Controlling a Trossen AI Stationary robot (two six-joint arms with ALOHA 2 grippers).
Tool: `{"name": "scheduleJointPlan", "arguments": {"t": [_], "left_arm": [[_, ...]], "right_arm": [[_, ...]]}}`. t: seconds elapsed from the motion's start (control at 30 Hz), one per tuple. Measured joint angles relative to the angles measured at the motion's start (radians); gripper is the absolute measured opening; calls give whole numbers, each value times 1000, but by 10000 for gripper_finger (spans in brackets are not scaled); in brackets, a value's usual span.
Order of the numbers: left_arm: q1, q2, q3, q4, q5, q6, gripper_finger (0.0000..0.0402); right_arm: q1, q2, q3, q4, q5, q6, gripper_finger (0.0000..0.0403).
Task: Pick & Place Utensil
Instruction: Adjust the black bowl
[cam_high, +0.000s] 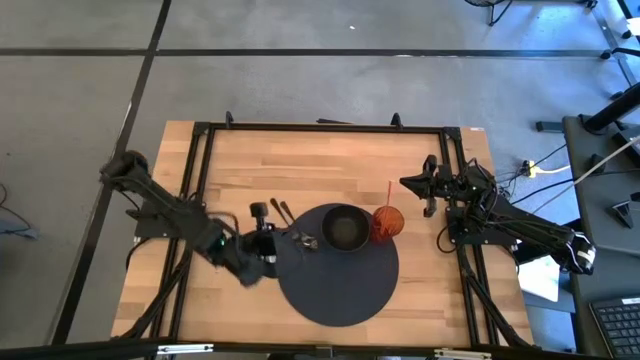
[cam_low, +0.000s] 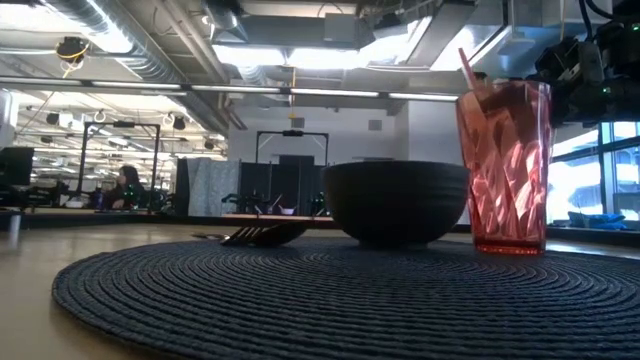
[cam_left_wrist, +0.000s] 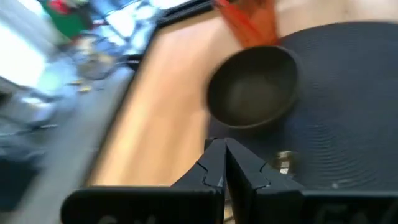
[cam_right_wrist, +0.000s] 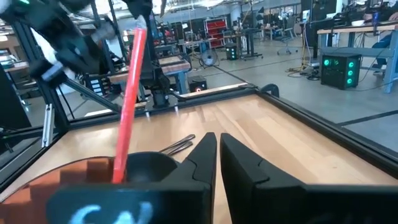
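Though near left fingers (cam_left_wrist: 214, 163), fork (cam_high: 303, 240) free.

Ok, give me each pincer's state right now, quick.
Left pincer: closed, holding nothing, at the mat's left edge near the bowl.
Right pincer: closed, empty, waiting by the red cup.

The left gripper (cam_left_wrist: 225, 163) is seen with its two dark fingers (cam_left_wrist: 211, 167) pressed together. Just ahead of the fingertips a dark bowl (cam_left_wrist: 254, 88) is set on a round dark placemat (cam_left_wrist: 348, 112). Beyond the bowl a red cup (cam_left_wrist: 249, 20) is seen. A small metallic piece (cam_left_wrist: 283, 163) is found just beside the fingers.
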Motion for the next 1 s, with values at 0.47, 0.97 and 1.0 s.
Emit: {"name": "scheduleJointPlan", "arguments": {"t": [0.47,0.97,1.0], "left_arm": [[448,26,-280,666,688,359,2],[426,234,-10,365,776,681,110],[416,247,-10,367,777,710,118]], "right_arm": [[0,0,0,-8,214,-29,23],[0,0,0,-38,223,-68,23],[0,0,0,-39,224,-69,23]]}}
